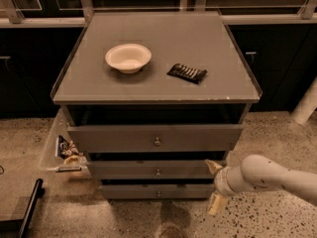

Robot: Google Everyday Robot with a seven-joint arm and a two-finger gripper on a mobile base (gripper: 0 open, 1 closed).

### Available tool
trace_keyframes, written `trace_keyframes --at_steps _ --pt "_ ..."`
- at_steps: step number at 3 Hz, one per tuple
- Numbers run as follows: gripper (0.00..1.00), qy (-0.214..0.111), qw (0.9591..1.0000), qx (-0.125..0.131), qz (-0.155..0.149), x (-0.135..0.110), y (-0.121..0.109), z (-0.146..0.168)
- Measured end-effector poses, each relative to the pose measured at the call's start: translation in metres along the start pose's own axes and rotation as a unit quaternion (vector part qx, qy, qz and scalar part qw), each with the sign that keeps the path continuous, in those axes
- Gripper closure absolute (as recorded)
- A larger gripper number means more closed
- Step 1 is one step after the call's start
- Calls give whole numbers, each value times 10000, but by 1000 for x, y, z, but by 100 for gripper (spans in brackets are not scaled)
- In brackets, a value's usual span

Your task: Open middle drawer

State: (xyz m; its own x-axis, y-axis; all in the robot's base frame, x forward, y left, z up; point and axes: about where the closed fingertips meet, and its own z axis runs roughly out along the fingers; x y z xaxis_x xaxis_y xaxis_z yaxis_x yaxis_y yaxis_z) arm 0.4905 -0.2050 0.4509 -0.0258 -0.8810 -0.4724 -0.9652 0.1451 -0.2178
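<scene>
Three grey drawers sit stacked under a grey surface [208, 38] in the single camera view, seen from above and in front. The tallest, top drawer [124, 139] stands partly pulled out, with a dark gap above its front. Its overhang shades the middle drawer [124, 169], the low wide front just below, whose small round knob [157, 172] sits at centre. None of that drawer's inside shows, and I cannot tell how far out it stands. The lowest drawer [129, 191] is the narrowest strip, near the floor.

My claw [215, 185] hangs at the right end of the drawer fronts, with my pale arm [277, 177] running off the right edge. My fingers are spread apart: the upper fingertip [213, 166] lies at the right end of the middle drawer's front, though whether it touches is unclear, and the lower one points toward the floor. Nothing is gripped.

On the surface, a white bowl [128, 57] rests left of centre, with a dark packet [186, 73] to its right, well apart. A clear bin [52, 150] of snack packs sits at the cabinet's left side, partly hidden behind it.
</scene>
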Motion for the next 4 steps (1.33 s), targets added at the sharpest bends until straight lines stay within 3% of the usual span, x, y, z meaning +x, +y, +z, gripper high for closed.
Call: trace_keyframes --at_steps 1,2,4 --pt "0 -54 9995 230 -185 3 -16 13" --pt "0 -112 9996 195 -154 4 -17 17" --pt "0 -288 9964 596 -533 -1 -50 39"
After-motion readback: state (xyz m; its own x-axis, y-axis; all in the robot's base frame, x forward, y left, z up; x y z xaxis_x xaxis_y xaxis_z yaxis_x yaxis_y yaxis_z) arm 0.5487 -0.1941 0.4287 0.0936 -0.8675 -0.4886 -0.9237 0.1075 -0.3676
